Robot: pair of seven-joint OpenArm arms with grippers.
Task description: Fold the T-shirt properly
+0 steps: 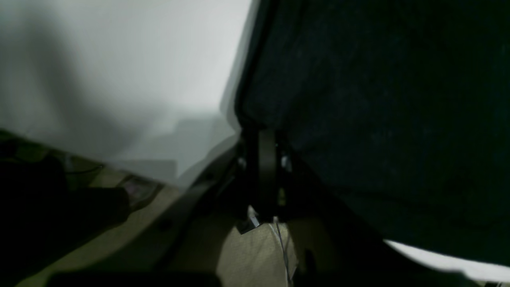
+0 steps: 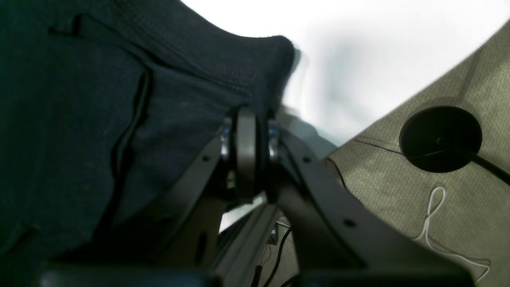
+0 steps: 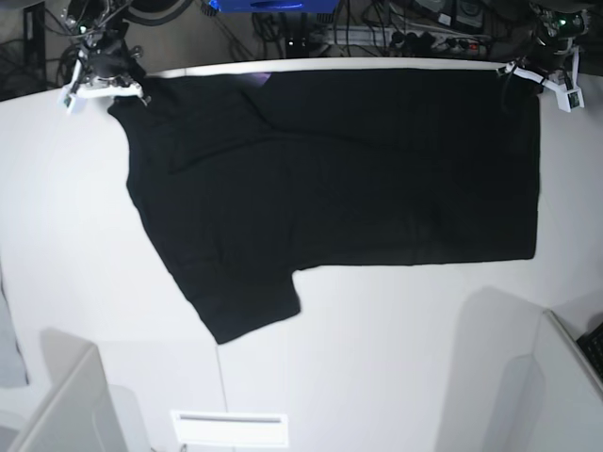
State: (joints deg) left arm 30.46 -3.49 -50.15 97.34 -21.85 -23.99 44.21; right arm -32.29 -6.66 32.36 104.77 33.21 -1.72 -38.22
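Black T-shirt (image 3: 330,179) lies spread on a white table (image 3: 396,348), its 2 far corners pinched by 2 grippers.
Right gripper (image 3: 105,75) and left gripper (image 3: 528,73) are both clamped on cloth; both are about to let go of the spread shirt.

t-shirt (image 3: 330,179) lies spread flat on table (image 3: 396,358). right gripper (image 3: 105,83) sits at one far corner of shirt, left gripper (image 3: 537,71) at opposite far corner, cloth stretched btwn them. sleeve (image 3: 247,306) sticks out toward near edge, nearer right gripper's side, well apart from left gripper.
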